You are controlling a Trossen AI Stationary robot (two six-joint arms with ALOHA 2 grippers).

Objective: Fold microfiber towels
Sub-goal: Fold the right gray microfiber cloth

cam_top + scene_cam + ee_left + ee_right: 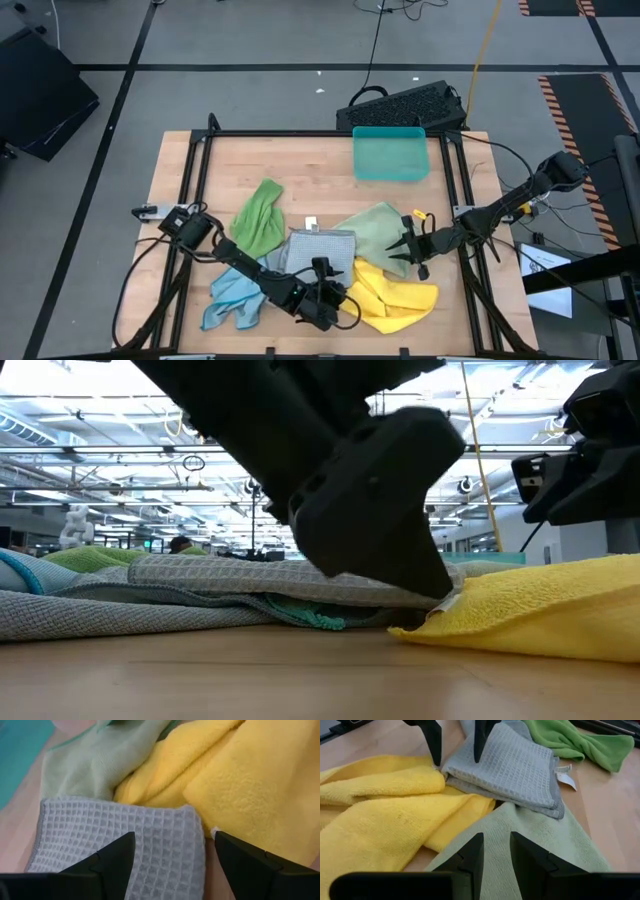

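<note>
Grey towel [512, 767], white tag [566, 778] unreadable, under spread left pincer [172, 852]; right pincer [496, 851] parted over pale green towel [540, 840].

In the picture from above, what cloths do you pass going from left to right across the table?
Light blue towel → bright green towel → grey towel → pale green towel; the yellow towel's place overlaps.

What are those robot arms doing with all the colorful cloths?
They're folding microfiber towels on a wooden table. The grey towel lies folded in the middle. The left gripper is open at the grey towel's edge beside the yellow towel. The right gripper is open over the pale green towel. A bright green towel and a light blue towel lie crumpled nearby, and a teal tray sits at the far side.
</note>
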